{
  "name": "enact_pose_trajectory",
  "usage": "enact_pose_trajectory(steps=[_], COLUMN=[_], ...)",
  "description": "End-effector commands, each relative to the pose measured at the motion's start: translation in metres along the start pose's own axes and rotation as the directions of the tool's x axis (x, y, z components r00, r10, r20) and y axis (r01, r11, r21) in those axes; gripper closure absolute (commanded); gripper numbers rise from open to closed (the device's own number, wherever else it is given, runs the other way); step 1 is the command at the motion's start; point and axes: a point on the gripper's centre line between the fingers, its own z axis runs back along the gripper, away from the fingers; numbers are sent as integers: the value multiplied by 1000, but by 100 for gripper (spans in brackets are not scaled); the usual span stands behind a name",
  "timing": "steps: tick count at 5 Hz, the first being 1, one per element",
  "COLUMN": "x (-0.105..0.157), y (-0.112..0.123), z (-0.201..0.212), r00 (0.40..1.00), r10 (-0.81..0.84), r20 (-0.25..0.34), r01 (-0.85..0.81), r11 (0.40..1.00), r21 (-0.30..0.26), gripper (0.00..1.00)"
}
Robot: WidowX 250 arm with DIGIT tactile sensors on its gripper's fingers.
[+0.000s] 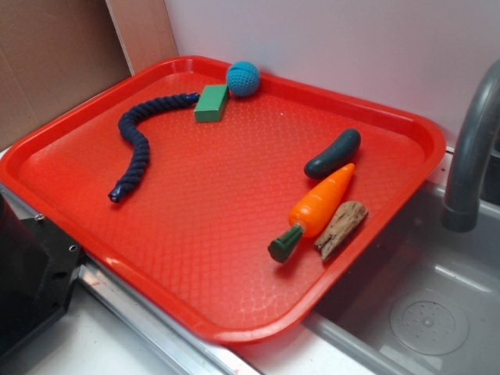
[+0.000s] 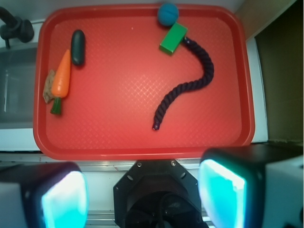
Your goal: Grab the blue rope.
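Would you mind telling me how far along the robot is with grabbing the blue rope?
Nothing looks done yet: the thick dark navy twisted rope lies untouched in a curve on the red plastic tray, one end against the green block. In hand: the gripper hangs above the tray's near edge, jaws wide apart and empty. Left: descend over the rope, close on it and lift.

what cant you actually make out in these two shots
- Far end of the blue rope: exterior view, it runs behind the green block, so whether they touch is unclear.
- Gripper: wrist view, fingertips cut off by the bottom edge; exterior view shows no gripper.
- Tap: exterior view, top cut off by the right edge.
- Brown piece beside the carrot: wrist view, partly hidden by the carrot.
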Motion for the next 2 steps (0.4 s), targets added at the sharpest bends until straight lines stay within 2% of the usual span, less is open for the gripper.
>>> enact_pose_trajectory(steps=[1,2], x=[12,33], y=[88,119], z=[-54,-100], r00=[939,869], r10=[345,491], r20=[8,59], r01=[-345,-494], r11=[939,868], r21=[8,54], gripper=[0,0])
